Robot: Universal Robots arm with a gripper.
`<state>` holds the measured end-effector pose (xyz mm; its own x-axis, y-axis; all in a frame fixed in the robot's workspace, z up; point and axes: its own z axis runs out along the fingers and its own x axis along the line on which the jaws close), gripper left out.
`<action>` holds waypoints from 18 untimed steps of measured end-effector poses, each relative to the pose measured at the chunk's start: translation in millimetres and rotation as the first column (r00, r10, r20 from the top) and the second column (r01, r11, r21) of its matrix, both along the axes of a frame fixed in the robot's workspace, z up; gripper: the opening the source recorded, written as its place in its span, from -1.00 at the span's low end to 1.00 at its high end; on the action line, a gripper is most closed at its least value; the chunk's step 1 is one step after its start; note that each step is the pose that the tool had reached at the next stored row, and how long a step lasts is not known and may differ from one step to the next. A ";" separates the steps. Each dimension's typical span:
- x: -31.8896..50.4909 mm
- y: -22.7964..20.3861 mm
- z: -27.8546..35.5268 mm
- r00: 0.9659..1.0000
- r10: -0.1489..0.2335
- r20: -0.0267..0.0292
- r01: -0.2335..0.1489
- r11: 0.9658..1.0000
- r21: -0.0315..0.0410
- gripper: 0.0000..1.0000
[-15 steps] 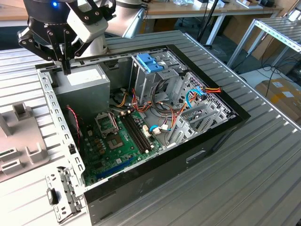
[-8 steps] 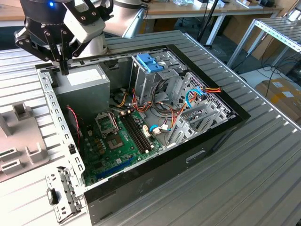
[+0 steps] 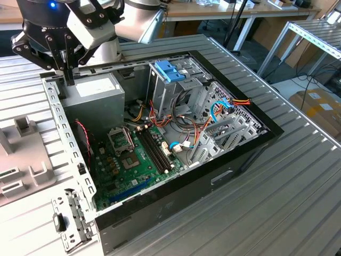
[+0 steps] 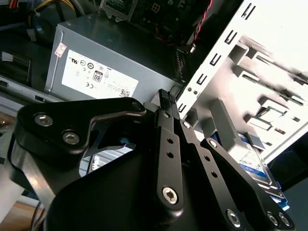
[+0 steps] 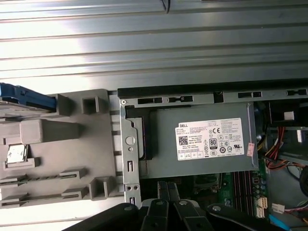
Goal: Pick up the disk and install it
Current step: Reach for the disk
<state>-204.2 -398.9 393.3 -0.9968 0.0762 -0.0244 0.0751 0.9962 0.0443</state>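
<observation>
Gripper hovers over corner of computer case, above power supply. Jaws pressed together, grasping nothing. Disk lies in grey fixture on metal table, just outside case rear wall. Risk: with jaws closed, fingertips could strike case wall or disk top instead of straddling disk.

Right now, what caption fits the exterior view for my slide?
Robot gripper poised by the power supply of an open computer case on a metal table.
</observation>
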 end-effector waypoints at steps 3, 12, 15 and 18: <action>-2.4 0.0 0.0 1.000 0.000 0.000 0.000 1.000 0.000 -0.79; -10.7 0.0 0.0 1.000 0.000 0.000 0.000 1.000 0.000 -0.79; -12.8 0.0 0.0 1.000 0.000 0.000 0.000 1.000 0.000 -0.79; -15.1 0.0 0.0 1.000 0.000 0.000 0.000 1.000 0.000 -0.79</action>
